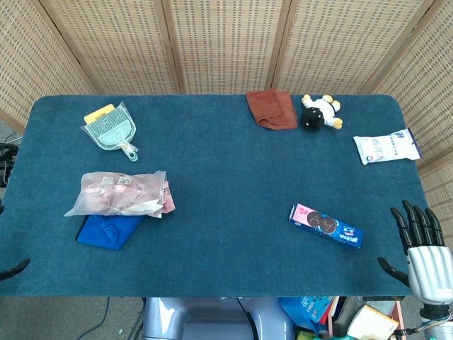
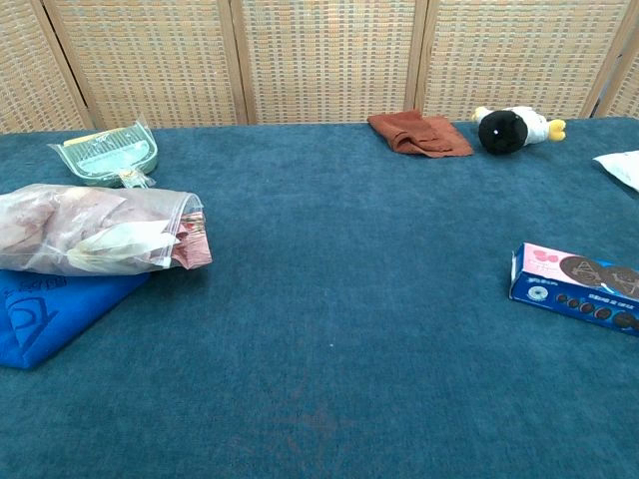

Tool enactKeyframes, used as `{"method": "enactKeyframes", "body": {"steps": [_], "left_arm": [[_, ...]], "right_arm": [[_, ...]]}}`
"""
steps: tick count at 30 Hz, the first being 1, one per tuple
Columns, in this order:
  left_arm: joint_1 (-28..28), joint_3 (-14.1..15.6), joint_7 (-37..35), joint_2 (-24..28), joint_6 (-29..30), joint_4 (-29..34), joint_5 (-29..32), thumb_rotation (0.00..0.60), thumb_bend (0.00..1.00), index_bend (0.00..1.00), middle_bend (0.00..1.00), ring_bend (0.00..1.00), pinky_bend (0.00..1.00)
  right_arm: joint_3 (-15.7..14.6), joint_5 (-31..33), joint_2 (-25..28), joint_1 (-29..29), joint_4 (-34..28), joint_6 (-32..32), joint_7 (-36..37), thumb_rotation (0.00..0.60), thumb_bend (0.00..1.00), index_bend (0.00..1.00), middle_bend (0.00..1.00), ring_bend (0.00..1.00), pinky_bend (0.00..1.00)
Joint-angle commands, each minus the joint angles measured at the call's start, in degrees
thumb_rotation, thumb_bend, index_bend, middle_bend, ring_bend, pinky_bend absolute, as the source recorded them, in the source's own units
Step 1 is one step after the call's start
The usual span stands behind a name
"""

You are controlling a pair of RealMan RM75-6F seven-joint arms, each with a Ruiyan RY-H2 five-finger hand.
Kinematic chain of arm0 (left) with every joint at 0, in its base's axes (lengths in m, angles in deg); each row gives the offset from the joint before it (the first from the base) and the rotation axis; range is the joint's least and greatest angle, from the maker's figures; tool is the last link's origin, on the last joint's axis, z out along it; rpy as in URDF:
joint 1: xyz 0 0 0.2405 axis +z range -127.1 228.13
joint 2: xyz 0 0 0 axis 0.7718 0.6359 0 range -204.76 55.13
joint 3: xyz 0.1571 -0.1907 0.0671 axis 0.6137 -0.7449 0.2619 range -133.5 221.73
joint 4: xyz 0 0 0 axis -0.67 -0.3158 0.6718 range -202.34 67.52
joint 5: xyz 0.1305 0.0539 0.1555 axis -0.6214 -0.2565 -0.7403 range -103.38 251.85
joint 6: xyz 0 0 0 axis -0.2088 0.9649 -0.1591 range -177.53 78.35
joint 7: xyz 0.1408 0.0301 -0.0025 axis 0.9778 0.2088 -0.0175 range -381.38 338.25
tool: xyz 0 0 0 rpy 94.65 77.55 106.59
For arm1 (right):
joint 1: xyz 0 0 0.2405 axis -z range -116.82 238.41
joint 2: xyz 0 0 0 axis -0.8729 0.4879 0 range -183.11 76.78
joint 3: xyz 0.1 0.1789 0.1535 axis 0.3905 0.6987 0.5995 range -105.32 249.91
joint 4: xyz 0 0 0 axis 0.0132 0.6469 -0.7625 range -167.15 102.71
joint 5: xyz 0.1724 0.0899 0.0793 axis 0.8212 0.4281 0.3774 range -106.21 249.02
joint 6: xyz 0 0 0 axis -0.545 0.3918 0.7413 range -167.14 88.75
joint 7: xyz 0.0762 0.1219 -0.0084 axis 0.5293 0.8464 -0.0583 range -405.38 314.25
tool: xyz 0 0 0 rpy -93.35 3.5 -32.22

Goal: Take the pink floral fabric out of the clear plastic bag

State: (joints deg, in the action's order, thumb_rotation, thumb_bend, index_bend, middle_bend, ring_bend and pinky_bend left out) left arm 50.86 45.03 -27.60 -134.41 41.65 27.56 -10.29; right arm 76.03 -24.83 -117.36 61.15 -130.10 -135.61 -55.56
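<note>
So the bag [image 1: 119,193] sits on the left half of the table [image 1: 226,212], around 9 o'clock from the middle in the head view, lying across a blue cloth [image 1: 106,230] that pokes out underneath toward us. Its long axis runs pretty much 9-to-3, left-right across the table. The fabric [image 1: 167,198] is inside, and a bit of it shows at the 3 o'clock end, so we're reading that as the mouth, pointing toward the table centre. In the chest view the bag [image 2: 95,230] looks the same: fat end left, fabric [image 2: 193,244] peeking out at the right end.

Our right hand [image 1: 423,248] is way over at the near right edge, about 4 o'clock, fingers spread and pointing up, holding nothing. From it the bag lies off toward 9 o'clock, well apart, with the cookie box [image 1: 325,225] roughly between. The left hand [image 1: 13,269] is only a dark sliver at the near left edge, so we can't tell what its fingers are doing.

Our guess: left hand is clearly nearer, with the bag toward 2 o'clock from it, so it pins the closed end while the right comes across and pulls the fabric out toward 3 o'clock along the bag's axis. Nothing is touched yet.
</note>
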Motion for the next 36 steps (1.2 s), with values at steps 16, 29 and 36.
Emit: {"method": "enactKeyframes", "body": {"steps": [16, 29, 36], "left_arm": [[-6.05, -2.69, -0.31, 1.56, -10.14, -0.07, 1.56, 0.600, 0.08, 0.00, 0.00, 0.00, 0.00], [-26.22, -9.97, 7.68, -7.50, -38.67, -8.98, 13.82, 0.600, 0.08, 0.00, 0.00, 0.00, 0.00], [-32.68, -10.86, 9.60, -14.49, -48.22, -16.73, 21.10, 0.600, 0.08, 0.00, 0.00, 0.00, 0.00]], "right_arm": [[-0.03, 0.54, 0.05, -0.48, -0.02, 1.36, -0.18, 0.600, 0.00, 0.00, 0.00, 0.00, 0.00], [1.27, 4.34, -0.20, -1.37, 0.46, 3.64, -0.04, 0.600, 0.00, 0.00, 0.00, 0.00, 0.00], [2.01, 6.50, 0.03, -1.50, 0.74, 4.19, 0.86, 0.600, 0.00, 0.00, 0.00, 0.00, 0.00]]}}
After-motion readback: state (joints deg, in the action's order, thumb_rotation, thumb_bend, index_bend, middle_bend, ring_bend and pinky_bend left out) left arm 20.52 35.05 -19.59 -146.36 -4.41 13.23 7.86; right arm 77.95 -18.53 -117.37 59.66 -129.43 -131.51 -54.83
